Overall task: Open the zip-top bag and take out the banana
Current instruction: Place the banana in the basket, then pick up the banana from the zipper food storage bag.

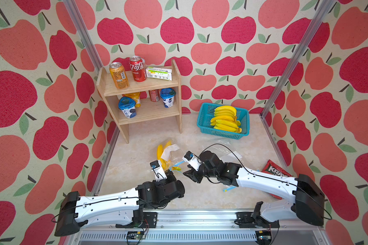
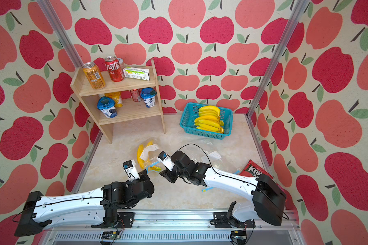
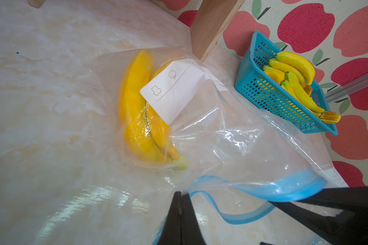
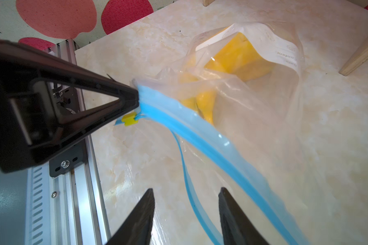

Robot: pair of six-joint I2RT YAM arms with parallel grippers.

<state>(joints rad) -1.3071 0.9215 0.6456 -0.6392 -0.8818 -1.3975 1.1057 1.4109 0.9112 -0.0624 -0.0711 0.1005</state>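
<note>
Right gripper [image 4: 185, 189], bottom centre of the right wrist view: jaws apart, holding nothing, with the thin lower lip of the bag's mouth running between them. Left gripper [image 4: 136, 98], left of that frame: jaws together, clamped on the upper blue zip strip [image 4: 200, 135], just beside the yellow slider [image 4: 129, 118]. Step in hand, as judged: spreading the mouth. Keep your left clamp firm, close your right jaws on the lower lip alone, then draw the two apart gently, because the film looks thin and slippery. Bag [image 3: 232, 137]: clear, crumpled, mouth already parted, lying on the pale table [image 3: 40, 106] at lower centre of both top views. Banana [image 3: 134, 101]: yellow, seemingly a pair, still inside, stem toward the mouth, partly behind a white label [image 3: 174, 91]. Beyond, upper right: blue basket [image 3: 274, 99] of more bananas.
</note>
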